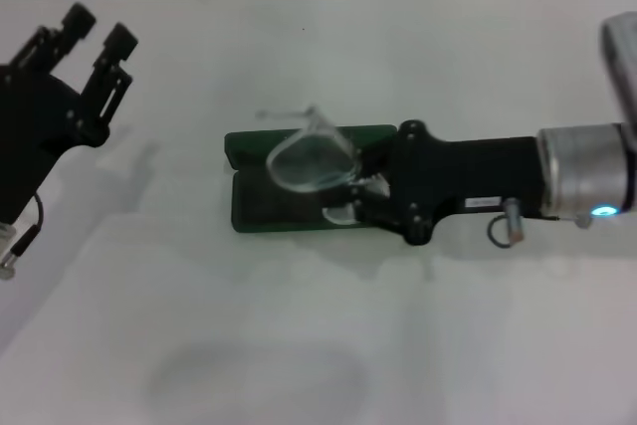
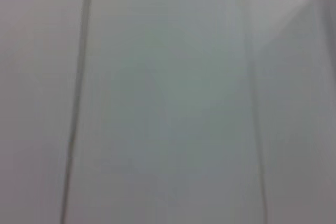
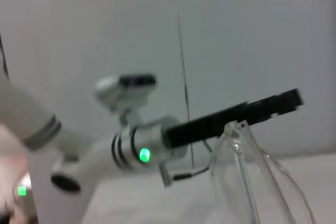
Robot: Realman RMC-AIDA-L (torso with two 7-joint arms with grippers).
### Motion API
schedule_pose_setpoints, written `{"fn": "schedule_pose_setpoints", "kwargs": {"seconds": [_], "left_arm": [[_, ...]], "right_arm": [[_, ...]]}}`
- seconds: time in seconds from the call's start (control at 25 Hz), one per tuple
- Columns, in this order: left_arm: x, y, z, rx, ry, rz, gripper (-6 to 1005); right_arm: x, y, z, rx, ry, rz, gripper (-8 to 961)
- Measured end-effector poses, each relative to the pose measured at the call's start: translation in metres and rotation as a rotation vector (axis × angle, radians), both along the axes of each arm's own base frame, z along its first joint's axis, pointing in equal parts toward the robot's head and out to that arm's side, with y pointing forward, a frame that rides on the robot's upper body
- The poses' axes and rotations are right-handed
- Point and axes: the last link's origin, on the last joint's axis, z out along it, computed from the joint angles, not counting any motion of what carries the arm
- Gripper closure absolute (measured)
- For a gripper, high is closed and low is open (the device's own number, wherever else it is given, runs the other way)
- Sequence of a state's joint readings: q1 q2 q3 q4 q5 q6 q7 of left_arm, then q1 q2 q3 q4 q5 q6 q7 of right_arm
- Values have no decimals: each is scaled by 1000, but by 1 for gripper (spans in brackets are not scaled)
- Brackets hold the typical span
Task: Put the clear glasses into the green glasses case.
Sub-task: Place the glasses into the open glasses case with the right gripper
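Head view shows us the green glasses case [image 1: 289, 201] lying open on the white table [image 1: 299, 345], just left of the frame's centre, its lid part toward the top of the frame and its tray part below it. Our right gripper [image 1: 363, 191] reaches in from the right edge and sits at the case's right end, its jaws closed narrowly on the clear glasses [image 1: 311, 158]. We see the glasses held tilted above the open case, lenses over the case's upper middle, one clear arm pointing out toward the upper left. Whether any part of the glasses touches the lining, we cannot tell. Our left gripper [image 1: 98, 35] hangs in the upper left of the frame, well apart from the case, its two fingers partly open with nothing between them. In the right wrist view we see the clear glasses [image 3: 252, 182] at the lower right, close to the camera, and the left gripper [image 3: 283, 99] farther off.
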State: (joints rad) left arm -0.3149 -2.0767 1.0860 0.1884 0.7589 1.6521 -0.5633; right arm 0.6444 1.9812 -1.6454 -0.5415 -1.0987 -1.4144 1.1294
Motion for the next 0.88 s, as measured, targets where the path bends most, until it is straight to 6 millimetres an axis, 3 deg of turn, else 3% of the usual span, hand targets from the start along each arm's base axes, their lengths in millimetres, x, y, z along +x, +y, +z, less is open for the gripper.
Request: {"fn": "schedule_pose_setpoints", "kwargs": {"seconds": [0.32,0.88], "left_arm": [[-28,12,-5,-142,-46,208,535],[-29,18,-21,-166,-36,275,534]], "right_arm": [[-16,22,-19,121,-299,47,833],[-46,39,-12,229,-536,144,833]]}}
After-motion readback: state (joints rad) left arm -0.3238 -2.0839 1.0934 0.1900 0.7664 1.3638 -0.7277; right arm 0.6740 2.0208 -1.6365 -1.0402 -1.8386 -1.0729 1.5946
